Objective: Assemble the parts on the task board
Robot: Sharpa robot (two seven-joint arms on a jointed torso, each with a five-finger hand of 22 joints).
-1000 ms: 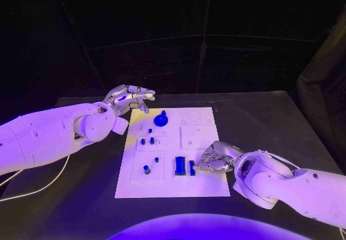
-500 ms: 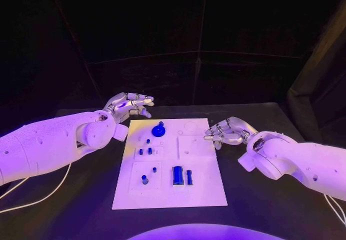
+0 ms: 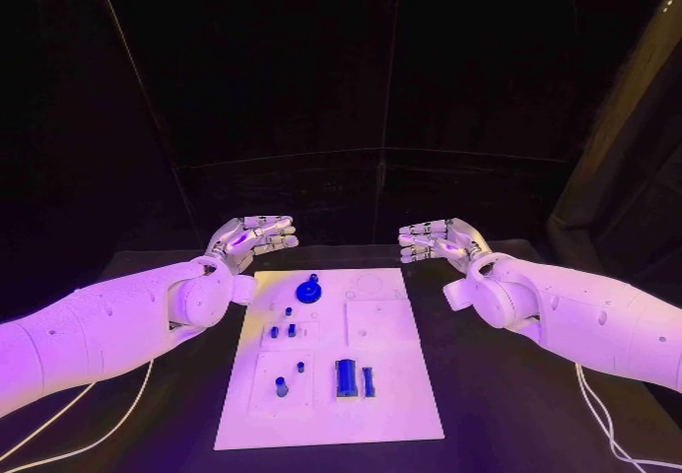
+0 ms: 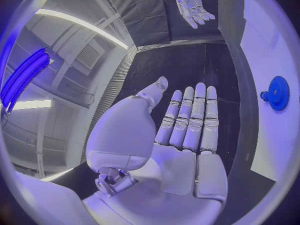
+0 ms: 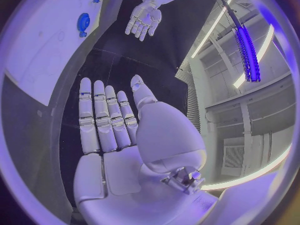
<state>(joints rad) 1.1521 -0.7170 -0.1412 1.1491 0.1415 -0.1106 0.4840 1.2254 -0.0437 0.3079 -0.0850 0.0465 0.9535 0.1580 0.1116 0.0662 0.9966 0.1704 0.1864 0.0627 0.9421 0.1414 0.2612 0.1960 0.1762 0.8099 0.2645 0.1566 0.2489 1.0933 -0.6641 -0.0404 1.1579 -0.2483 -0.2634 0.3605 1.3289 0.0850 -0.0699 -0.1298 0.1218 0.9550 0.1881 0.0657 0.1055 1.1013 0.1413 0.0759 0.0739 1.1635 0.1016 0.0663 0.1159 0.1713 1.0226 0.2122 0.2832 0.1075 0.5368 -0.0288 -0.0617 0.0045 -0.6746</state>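
The task board (image 3: 341, 365) lies flat in the middle of the black table (image 3: 526, 394), its long side running away from the robot. On its far end, toward the left, sits a round blue gear (image 3: 310, 291), which the left wrist view also catches at the board's edge (image 4: 278, 92). Below the gear, small blue pegs (image 3: 283, 330) stand close together in the left column, and nearer the robot another peg (image 3: 282, 387) sits in a recessed panel. Beside that, 2 blue blocks lie side by side: the wider block (image 3: 346, 378) and the thin block (image 3: 369, 381).

The parts look seated in or on the board rather than scattered loose on the table, so my judgement is that the assembly is well advanced, perhaps finished. Whether each piece is fully pressed home is too small to tell. The right column shows pale outlines with no blue piece in them; I cannot say if those wait for parts or are simply blank.

Neither hand touches anything. The left hand (image 3: 253, 239) hovers beyond the board's far left corner, fingers straight and held together, palm bare. The right hand (image 3: 443, 239) mirrors it beyond the far right corner, also flat and carrying nothing. Both stand well apart from the parts.
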